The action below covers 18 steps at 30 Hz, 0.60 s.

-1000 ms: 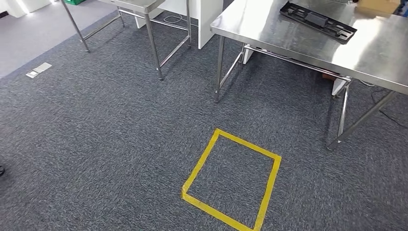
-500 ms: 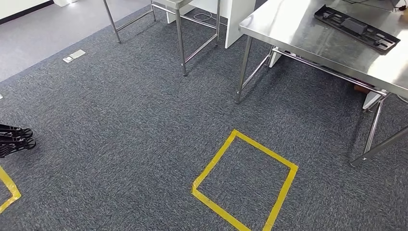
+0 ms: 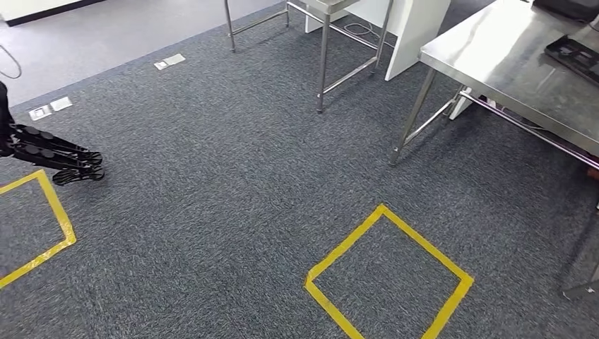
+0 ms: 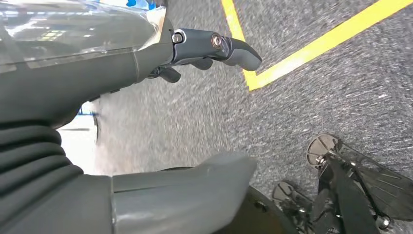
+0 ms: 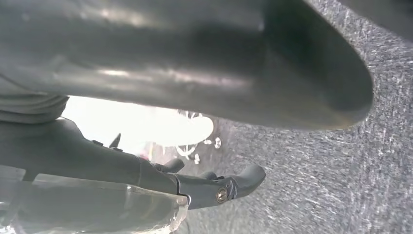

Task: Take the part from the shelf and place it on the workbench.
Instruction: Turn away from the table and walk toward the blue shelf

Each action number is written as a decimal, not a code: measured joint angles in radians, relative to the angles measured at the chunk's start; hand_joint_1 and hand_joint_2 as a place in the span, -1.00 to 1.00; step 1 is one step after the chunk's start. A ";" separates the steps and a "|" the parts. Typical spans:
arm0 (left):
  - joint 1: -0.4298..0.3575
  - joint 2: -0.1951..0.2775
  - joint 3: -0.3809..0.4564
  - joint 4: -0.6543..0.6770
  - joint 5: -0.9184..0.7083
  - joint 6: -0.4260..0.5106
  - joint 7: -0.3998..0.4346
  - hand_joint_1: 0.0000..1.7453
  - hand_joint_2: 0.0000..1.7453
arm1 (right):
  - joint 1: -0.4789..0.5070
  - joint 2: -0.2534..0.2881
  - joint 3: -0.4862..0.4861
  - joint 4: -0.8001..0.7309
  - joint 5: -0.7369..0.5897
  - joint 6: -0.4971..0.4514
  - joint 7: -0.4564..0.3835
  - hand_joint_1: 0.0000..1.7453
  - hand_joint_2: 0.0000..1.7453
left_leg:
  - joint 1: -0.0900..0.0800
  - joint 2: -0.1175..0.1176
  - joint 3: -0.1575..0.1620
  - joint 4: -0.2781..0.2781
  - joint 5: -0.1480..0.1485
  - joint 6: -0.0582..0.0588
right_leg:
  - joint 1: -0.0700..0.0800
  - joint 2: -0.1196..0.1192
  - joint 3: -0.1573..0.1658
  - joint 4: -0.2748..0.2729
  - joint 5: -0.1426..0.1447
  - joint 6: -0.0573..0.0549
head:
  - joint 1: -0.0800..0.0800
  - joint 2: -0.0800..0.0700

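Head camera looks down on grey carpet, with a yellow taped square (image 3: 387, 275) marked out close in front. Beyond that square and off to the right stands the steel workbench (image 3: 494, 53), and a flat black part (image 3: 573, 56) lies on its top near the far right edge. Whether that is the part the task means, I cannot tell. Far to the left of the square sits a black wheeled frame (image 3: 53, 155), just beside the corner of a second taped outline (image 3: 42, 219).

Down at the wrists, the left hand (image 4: 160, 56) hangs over the carpet. Its fingers (image 4: 229, 46) are stretched out and well apart from the thumb (image 4: 195, 180), with nothing between them. The right hand (image 5: 146, 170) looks the same: fingers (image 5: 234, 183) extended, thumb (image 5: 243, 63) held wide of them, nothing gripped.

So with both hands empty and low, I read this as the walking leg of the job, the pick not yet made. Where the shelf stands, I cannot say from here. The next move calls for getting the shelf in front of the robot, stopping square to it, and then raising an arm with the fingers spread wide enough to close around the part.
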 joint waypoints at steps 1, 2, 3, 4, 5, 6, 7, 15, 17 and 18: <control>0.000 -0.001 0.003 0.000 0.001 0.000 0.001 -1.00 0.00 | 0.000 -0.001 0.000 0.000 0.000 0.004 0.002 -1.00 -1.00 | -0.001 -0.009 -0.003 0.001 0.001 -0.005 | 0.001 0.010 0.009 -0.027 0.010 -0.005 | 0.000 0.000; 0.001 -0.001 0.006 0.000 0.003 -0.001 0.002 -1.00 -0.50 | -0.001 -0.001 0.000 0.001 0.000 0.005 0.003 -1.00 -1.00 | -0.001 -0.018 -0.006 0.001 0.003 -0.012 | 0.004 0.009 0.010 -0.033 0.011 -0.013 | 0.000 0.000; 0.003 -0.001 0.008 0.000 0.004 -0.003 0.003 -1.00 -1.00 | -0.001 -0.001 0.000 0.001 0.004 0.005 0.003 -1.00 -1.00 | 0.000 -0.026 -0.009 0.000 0.006 -0.018 | 0.005 -0.001 0.012 -0.035 0.014 -0.020 | 0.000 0.000; 0.004 -0.001 0.010 0.000 0.004 -0.007 0.005 -1.00 -1.00 | -0.002 -0.001 0.000 0.001 0.008 0.005 0.003 -1.00 -1.00 | 0.002 -0.024 -0.012 0.002 0.005 -0.024 | 0.005 -0.011 0.014 -0.037 0.018 -0.027 | 0.000 0.000; 0.006 -0.001 0.011 0.000 0.003 -0.013 0.007 -1.00 -1.00 | -0.001 -0.002 0.000 0.001 0.014 0.004 0.003 -1.00 -1.00 | 0.002 -0.007 -0.020 0.015 -0.005 -0.029 | 0.003 -0.022 0.016 -0.039 0.021 -0.034 | -0.002 0.000; 0.006 0.000 0.011 0.000 0.001 -0.019 0.008 -1.00 -1.00 | 0.001 -0.002 0.001 0.001 0.018 0.003 0.002 -1.00 -1.00 | 0.002 0.019 -0.035 0.045 -0.026 -0.033 | 0.002 -0.033 0.018 -0.042 0.024 -0.040 | -0.005 0.000; 0.005 0.000 0.011 0.000 -0.001 -0.026 0.008 -1.00 -1.00 | 0.003 -0.002 0.001 0.001 0.023 0.003 0.001 -1.00 -1.00 | 0.002 0.051 -0.060 0.097 -0.057 -0.035 | 0.001 -0.044 0.017 -0.043 0.026 -0.044 | -0.009 0.000; 0.002 -0.001 0.018 0.000 0.005 -0.040 0.026 -1.00 -1.00 | 0.003 -0.008 0.002 0.002 0.034 0.023 0.011 -1.00 -1.00 | 0.007 0.160 -0.027 0.066 -0.029 -0.042 | 0.010 -0.143 0.026 -0.041 0.006 -0.043 | -0.019 0.000; 0.000 -0.004 0.020 0.000 0.000 -0.041 0.023 -1.00 -1.00 | 0.002 -0.009 0.002 0.002 0.036 0.026 0.008 -1.00 -1.00 | 0.002 0.175 -0.001 0.016 -0.022 -0.032 | 0.017 -0.161 0.032 -0.041 -0.001 -0.033 | -0.015 0.000; 0.000 -0.004 0.020 0.000 -0.003 -0.042 0.021 -1.00 -1.00 | 0.000 -0.010 0.002 0.002 0.038 0.026 0.006 -1.00 -1.00 | 0.000 0.162 -0.004 0.015 -0.020 -0.026 | 0.019 -0.171 0.036 -0.042 -0.003 -0.029 | -0.013 0.000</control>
